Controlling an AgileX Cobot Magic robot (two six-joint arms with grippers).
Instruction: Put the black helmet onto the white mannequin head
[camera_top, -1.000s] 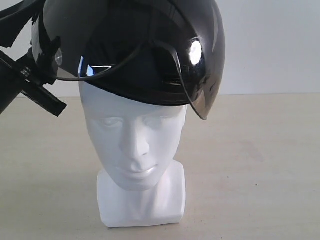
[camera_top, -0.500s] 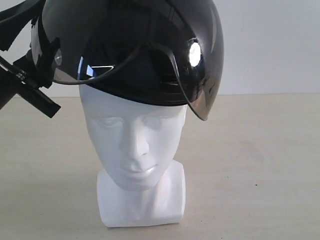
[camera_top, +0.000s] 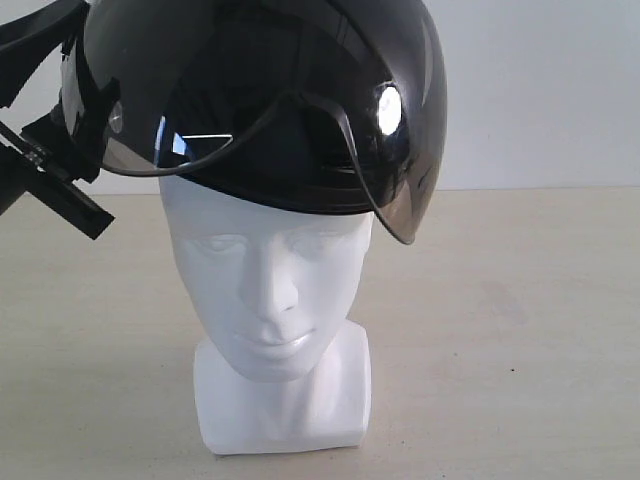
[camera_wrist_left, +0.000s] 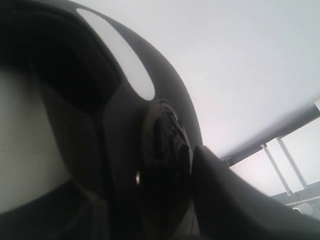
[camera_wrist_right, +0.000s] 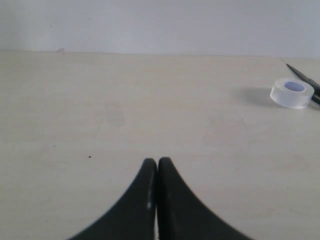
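Since a second ago the left gripper (camera_top: 62, 185) has slid outward from the side of the black helmet (camera_top: 270, 90), while the helmet itself has barely shifted. We cannot yet call this the release. The helmet sits on the crown of the white mannequin head (camera_top: 270, 290), just beside that gripper. It is tilted, so its smoky visor (camera_top: 400, 190) hangs lower on the side away from the gripper and the face is uncovered. We cannot tell whether the jaws stand clear of the rim or touch it, because the wrist view shows only one dark finger (camera_wrist_left: 235, 210) close against the shell. The right gripper (camera_wrist_right: 157, 161) hovers with its fingers pressed together, holding nothing, over the pale beige table (camera_wrist_right: 75, 125). Well ahead of it lies a roll of clear tape (camera_wrist_right: 292, 93). A plain white wall (camera_top: 540, 90) backs the scene.
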